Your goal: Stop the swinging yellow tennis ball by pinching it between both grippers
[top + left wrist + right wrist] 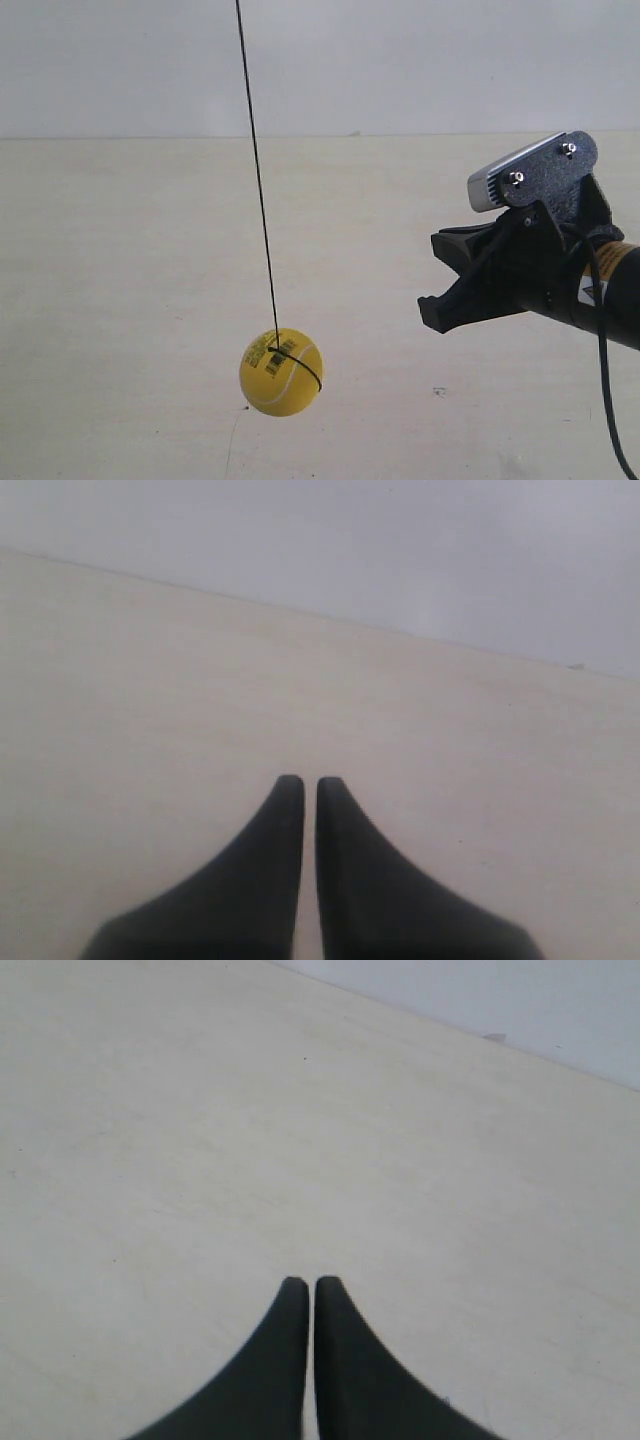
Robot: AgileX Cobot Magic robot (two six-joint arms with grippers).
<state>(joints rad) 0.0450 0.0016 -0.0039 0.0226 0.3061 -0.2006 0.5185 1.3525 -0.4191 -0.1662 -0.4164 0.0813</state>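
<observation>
The yellow tennis ball [281, 372], barcode label uppermost, hangs free on a thin black cord [258, 170] tied around it. The left end effector [302, 783] and right end effector [304, 1282] each hold black pointed fingers almost together.

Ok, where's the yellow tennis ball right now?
The yellow tennis ball hangs on its black cord low in the exterior view, left of and below the gripper at that view's right; neither wrist view shows it.
</observation>
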